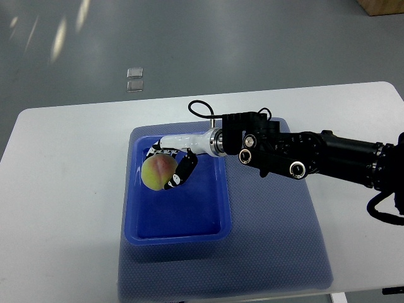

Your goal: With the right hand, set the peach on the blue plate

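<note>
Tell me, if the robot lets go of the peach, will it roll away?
Probably a little. The peach looks round, so it could roll once the right hand opens its fingers. It likely won't go far: the blue plate has raised edges that should stop it. Its skin looks soft and may bruise if dropped or squeezed hard.

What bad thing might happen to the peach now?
The right hand grips the peach over the blue plate, near its far-left part. A peach is round, so once let go it may roll across the plate's flat floor. Whether it already touches the floor is unclear; if not, a drop could bruise it.
</note>
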Available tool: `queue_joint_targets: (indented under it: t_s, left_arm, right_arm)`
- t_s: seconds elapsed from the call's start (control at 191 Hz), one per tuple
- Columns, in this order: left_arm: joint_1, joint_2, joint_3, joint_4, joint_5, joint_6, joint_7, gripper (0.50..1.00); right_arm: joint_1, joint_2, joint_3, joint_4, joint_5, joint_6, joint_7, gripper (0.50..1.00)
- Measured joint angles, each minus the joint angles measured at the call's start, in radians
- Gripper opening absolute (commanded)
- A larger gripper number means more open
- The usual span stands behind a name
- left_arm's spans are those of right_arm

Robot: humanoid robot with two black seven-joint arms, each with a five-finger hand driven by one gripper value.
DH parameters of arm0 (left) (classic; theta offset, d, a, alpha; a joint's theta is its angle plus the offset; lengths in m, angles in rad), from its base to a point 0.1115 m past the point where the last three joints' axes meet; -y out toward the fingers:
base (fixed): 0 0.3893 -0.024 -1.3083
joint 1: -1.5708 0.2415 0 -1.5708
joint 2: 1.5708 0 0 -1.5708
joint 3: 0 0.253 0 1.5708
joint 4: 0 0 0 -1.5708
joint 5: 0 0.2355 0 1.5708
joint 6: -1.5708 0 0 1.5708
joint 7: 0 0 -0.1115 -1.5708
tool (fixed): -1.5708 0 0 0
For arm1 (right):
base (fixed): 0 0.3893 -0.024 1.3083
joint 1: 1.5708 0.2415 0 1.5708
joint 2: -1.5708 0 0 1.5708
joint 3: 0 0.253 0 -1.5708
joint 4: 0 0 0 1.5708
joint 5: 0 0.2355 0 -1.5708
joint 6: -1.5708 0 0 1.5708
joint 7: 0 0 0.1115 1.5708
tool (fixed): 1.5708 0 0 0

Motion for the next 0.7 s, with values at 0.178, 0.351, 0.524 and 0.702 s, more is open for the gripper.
queue_joint_targets:
  t_s: [0.178,0.351,0.524,0.702]
  left_arm:
    - [0.0,0.0,0.0,0.0,0.0,0.0,0.0,1.0]
    - [0.0,0.0,0.001,0.0,0.0,0.0,0.0,1.0]
    - [0.0,0.0,0.002,0.0,0.0,0.0,0.0,1.0]
    - [0.0,0.0,0.002,0.0,0.0,0.0,0.0,1.0]
  right_arm:
    - [-0.026,0.005,0.0,-0.014,-0.007,-0.005,0.001,0.93]
    - [-0.022,0.004,0.005,-0.014,-0.006,-0.002,0.001,0.93]
    - [0.004,-0.046,0.032,-0.001,0.005,0.001,0.001,0.93]
    - [0.027,-0.173,0.217,0.018,0.018,0.003,0.003,0.93]
